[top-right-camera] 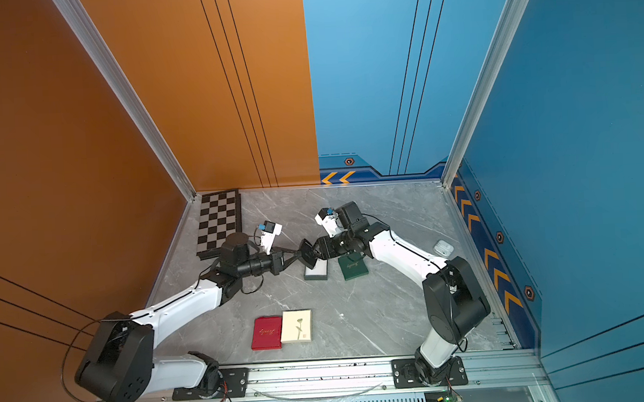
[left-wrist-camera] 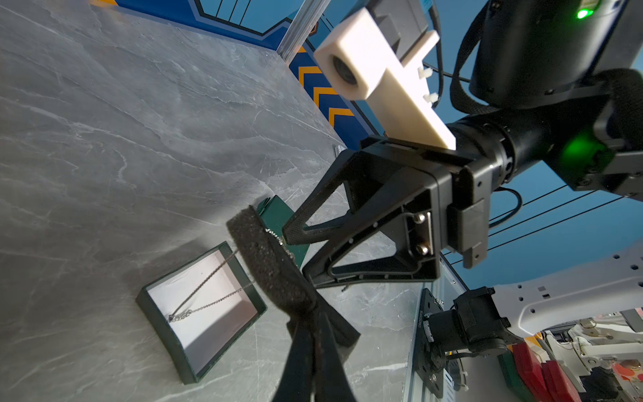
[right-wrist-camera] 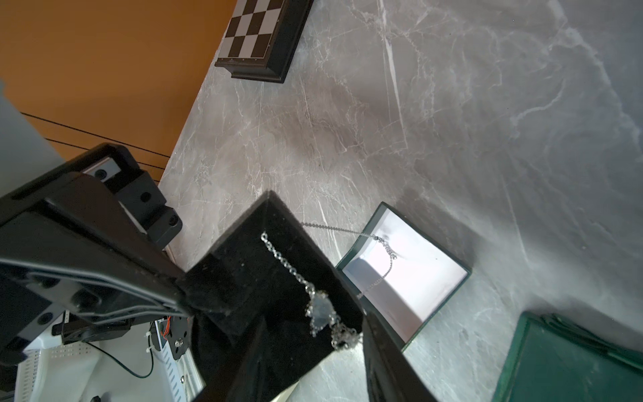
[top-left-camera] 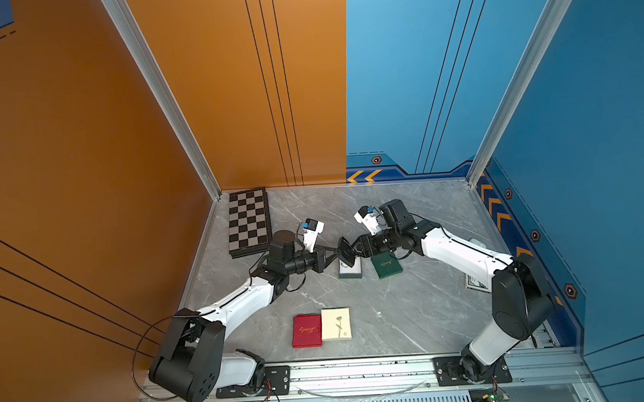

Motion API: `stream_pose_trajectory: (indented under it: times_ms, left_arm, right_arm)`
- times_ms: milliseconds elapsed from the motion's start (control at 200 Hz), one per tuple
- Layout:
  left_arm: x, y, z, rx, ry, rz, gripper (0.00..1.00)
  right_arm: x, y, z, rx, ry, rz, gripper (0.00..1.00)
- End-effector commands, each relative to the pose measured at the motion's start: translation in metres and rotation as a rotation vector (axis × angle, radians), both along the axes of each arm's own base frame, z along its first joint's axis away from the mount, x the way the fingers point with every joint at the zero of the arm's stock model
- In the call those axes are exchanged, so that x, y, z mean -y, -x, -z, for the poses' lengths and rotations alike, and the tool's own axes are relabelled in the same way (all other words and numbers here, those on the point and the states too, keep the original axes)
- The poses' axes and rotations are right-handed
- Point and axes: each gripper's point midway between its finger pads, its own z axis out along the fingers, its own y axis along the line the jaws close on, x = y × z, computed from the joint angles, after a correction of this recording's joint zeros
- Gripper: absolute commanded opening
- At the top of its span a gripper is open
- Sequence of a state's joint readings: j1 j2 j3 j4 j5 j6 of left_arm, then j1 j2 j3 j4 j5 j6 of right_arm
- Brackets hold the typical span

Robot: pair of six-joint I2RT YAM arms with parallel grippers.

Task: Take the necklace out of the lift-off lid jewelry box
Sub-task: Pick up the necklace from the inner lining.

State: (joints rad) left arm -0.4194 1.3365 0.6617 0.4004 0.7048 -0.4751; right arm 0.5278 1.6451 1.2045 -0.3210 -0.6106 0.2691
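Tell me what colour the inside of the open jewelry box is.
White lining, with dark green walls; it shows best in the left wrist view.

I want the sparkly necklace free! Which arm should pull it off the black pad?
Probably right: the right tool stands open beside the necklace; the left tool is busy, shut on the foam pad carrying it.
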Motion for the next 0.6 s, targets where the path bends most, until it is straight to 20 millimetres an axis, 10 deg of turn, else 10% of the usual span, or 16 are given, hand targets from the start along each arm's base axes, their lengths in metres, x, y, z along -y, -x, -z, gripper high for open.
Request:
stream_pose_trajectory:
  times_ms: [0,596]
  left_arm:
    - [0.004,0.010,-0.010,0.047,0.022,0.047,0.00]
    - [0.009,0.022,-0.022,0.097,0.051,0.084,0.00]
  right_arm:
    - [0.002,0.000,0.002,0.002,-0.024,-0.023,0.49]
    - [0.001,0.002,-0.001,-0.049,-0.143,-0.067,0.50]
